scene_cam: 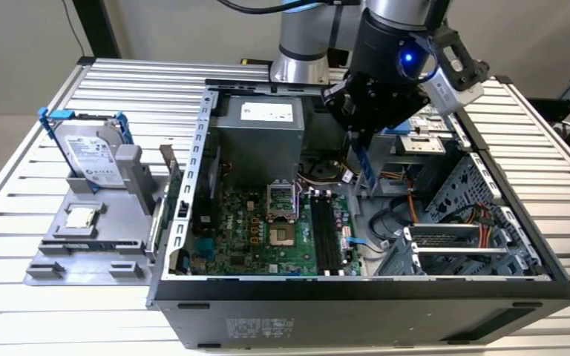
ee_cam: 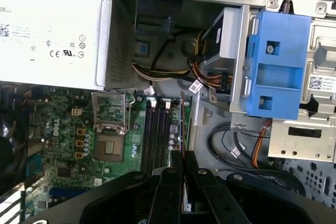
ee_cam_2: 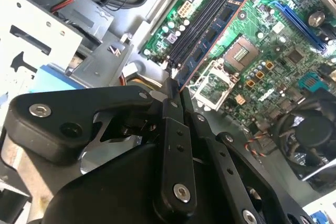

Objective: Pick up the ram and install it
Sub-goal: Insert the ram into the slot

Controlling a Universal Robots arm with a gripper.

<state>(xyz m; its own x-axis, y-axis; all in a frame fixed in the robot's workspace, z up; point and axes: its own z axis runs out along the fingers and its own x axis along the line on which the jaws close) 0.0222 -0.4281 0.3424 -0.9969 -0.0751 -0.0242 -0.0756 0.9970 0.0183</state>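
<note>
Slatted metal table (scene_cam: 47,304), open computer case (scene_cam: 364,297), end effector (ee_cam_2: 176,88) pinching the ram (scene_cam: 356,165) edge-on, partly hidden.

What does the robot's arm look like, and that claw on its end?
The arm is silver-grey tubes with black joints, one lit by a blue light, and a black cable on top. The claw is matte black, with flat jointed links and silver screws.

Open room above memory slots (scene_cam: 326,231) (perhaps narrow), beside power supply (scene_cam: 257,141).

Ram (ee_cam_2: 207,40) upper end hidden behind end effector (ee_cam_2: 175,94) fingers.
</note>
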